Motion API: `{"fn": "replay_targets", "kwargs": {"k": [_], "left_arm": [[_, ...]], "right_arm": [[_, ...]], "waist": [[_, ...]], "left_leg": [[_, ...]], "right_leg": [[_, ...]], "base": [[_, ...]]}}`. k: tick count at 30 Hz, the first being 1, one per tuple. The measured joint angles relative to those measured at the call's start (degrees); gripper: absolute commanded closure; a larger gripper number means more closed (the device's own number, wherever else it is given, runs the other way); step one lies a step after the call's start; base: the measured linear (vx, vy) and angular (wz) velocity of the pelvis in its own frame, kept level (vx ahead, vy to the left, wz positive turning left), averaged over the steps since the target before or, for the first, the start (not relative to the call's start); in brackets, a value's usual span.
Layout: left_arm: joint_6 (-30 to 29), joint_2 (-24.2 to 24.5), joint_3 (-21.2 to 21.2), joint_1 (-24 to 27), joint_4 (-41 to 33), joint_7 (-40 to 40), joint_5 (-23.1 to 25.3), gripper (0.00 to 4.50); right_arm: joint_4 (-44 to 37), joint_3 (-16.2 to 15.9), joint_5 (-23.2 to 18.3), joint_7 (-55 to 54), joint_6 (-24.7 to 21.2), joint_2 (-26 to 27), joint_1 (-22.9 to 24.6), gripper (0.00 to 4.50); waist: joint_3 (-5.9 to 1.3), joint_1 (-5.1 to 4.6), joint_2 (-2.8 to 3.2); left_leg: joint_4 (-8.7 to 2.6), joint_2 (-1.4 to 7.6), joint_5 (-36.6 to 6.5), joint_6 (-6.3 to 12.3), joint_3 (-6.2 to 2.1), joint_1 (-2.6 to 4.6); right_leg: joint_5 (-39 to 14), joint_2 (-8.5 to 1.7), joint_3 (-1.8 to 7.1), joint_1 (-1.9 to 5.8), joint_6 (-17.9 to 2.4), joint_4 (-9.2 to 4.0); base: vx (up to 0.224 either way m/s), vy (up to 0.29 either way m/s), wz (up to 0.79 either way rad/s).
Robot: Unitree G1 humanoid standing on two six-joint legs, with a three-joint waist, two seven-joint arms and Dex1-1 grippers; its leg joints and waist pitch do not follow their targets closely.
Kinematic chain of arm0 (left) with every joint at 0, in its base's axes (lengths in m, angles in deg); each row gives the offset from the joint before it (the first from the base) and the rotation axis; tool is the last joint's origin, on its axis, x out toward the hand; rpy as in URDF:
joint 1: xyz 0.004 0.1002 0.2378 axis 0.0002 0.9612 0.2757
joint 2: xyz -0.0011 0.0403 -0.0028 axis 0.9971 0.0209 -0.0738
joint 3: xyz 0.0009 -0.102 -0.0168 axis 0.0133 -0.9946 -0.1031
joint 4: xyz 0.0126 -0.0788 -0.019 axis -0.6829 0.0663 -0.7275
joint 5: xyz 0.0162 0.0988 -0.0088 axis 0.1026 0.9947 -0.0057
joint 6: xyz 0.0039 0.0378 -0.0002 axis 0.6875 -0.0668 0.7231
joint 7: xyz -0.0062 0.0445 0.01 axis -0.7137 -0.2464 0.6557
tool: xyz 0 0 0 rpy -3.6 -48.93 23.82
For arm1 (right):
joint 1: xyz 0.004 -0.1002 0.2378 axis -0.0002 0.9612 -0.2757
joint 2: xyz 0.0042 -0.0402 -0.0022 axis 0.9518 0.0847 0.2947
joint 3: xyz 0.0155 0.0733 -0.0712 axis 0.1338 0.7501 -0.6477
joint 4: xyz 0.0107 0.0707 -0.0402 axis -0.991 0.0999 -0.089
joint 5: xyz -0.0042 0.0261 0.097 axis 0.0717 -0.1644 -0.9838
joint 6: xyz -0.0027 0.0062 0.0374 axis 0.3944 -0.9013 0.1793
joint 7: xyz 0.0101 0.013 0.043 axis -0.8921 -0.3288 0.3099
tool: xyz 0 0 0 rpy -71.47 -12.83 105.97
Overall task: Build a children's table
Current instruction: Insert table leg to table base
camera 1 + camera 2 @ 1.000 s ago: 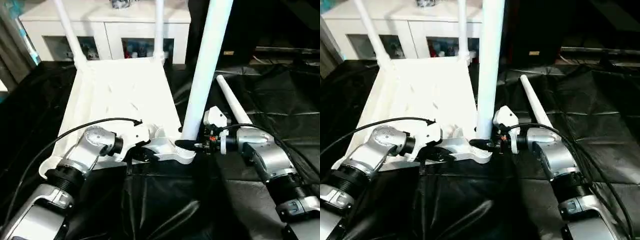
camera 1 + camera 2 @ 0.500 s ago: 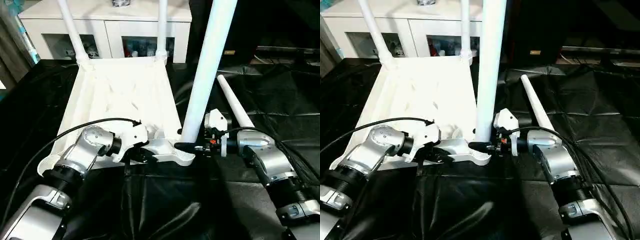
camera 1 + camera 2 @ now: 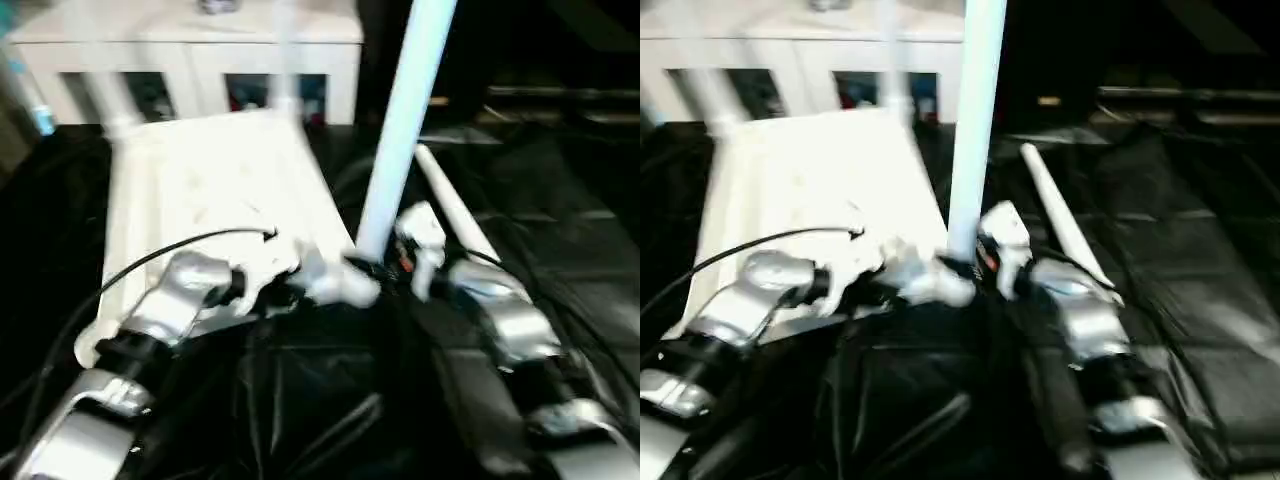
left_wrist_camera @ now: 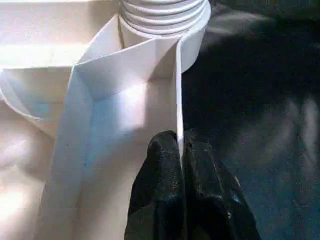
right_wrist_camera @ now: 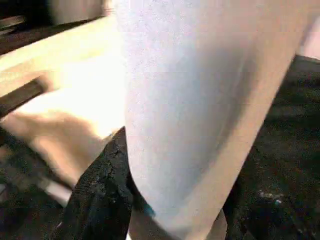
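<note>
The children's table lies upside down, its ribbed white top (image 3: 200,185) on the black cloth, with two legs (image 3: 108,95) standing in its far corners. A third leg (image 3: 400,130) stands upright in the near right corner socket (image 4: 162,15). My right gripper (image 3: 374,268) is shut around that leg's base, and its black fingers (image 5: 102,192) show on both sides of the tube (image 5: 200,95). My left gripper (image 4: 180,146) is shut on the thin rim wall of the top just beside that socket. A loose leg (image 3: 455,210) lies on the cloth to the right.
A white cabinet with glass doors (image 3: 190,65) stands behind the table top. Wrinkled black cloth (image 3: 570,210) covers the work surface all around. A black cable (image 3: 150,260) runs along my left forearm.
The whole picture has shifted and blurred, so the camera has moved. Both grippers keep their holds, and the upright leg stays in its socket.
</note>
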Motion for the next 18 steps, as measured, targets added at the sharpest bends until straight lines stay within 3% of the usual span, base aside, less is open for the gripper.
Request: {"fn": "replay_targets", "kwargs": {"k": [6, 18], "left_arm": [[-14.9, -8.1, -2.0, -0.7, -5.9, 13.3, 2.4, 4.5], [-18.8, -10.5, -1.9, -0.6, -7.9, 18.3, 3.1, 4.5]], "right_arm": [[7.4, 2.4, 2.4, -14.1, -2.2, 4.8, -6.9, 2.59], [11.3, 2.8, 4.1, -18.4, -3.2, 6.5, -10.3, 2.59]], "waist": [[0.37, -0.53, 0.26], [0.34, -0.81, 0.27]], "left_leg": [[0.04, -0.06, 0.0, -0.04, -0.09, -0.03], [-0.06, -0.04, 0.0, -0.14, -0.14, 0.15]], "right_leg": [[0.2, 0.0, 0.02, -0.25, -0.3, -0.19], [0.4, 0.01, -0.05, -0.33, -0.6, -0.19]], "base": [[0.0, 0.0, 0.0], [0.0, 0.0, 0.0]]}}
